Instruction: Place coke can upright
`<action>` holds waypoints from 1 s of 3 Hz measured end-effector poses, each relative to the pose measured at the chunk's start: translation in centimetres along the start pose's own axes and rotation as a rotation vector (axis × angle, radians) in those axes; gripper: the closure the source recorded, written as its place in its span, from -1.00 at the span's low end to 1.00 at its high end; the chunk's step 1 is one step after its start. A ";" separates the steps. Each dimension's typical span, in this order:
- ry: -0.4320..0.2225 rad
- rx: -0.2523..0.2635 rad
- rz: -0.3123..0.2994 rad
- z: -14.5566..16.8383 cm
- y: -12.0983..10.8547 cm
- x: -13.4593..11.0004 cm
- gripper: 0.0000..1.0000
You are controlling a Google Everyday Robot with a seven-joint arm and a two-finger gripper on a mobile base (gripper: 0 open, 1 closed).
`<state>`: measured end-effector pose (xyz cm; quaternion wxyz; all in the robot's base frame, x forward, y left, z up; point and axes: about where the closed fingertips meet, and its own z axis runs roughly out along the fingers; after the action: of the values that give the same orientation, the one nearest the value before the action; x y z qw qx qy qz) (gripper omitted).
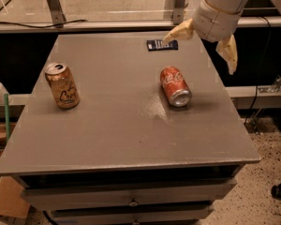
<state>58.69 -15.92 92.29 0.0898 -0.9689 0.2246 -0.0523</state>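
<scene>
The red coke can (175, 86) lies on its side on the grey table (117, 125), right of centre, its silver end facing the front right. My gripper (202, 50) hangs above the table's far right corner, beyond and to the right of the can, apart from it. Its two tan fingers (228, 53) are spread wide and hold nothing.
A tan-gold can (62, 85) with dark lettering stands upright at the table's left. A small dark blue packet (162, 45) lies flat at the far edge, under my gripper's left finger. A metal rail and posts run behind the table. Drawers sit below the front edge.
</scene>
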 end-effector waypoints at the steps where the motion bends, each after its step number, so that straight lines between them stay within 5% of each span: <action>1: -0.029 -0.024 -0.071 2.0 0.5 0.3 -1.00; 3: -0.136 -0.046 -0.207 7.0 1.5 -1.6 -1.00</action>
<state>57.62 -15.50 85.05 0.0766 -0.9900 0.1179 0.0097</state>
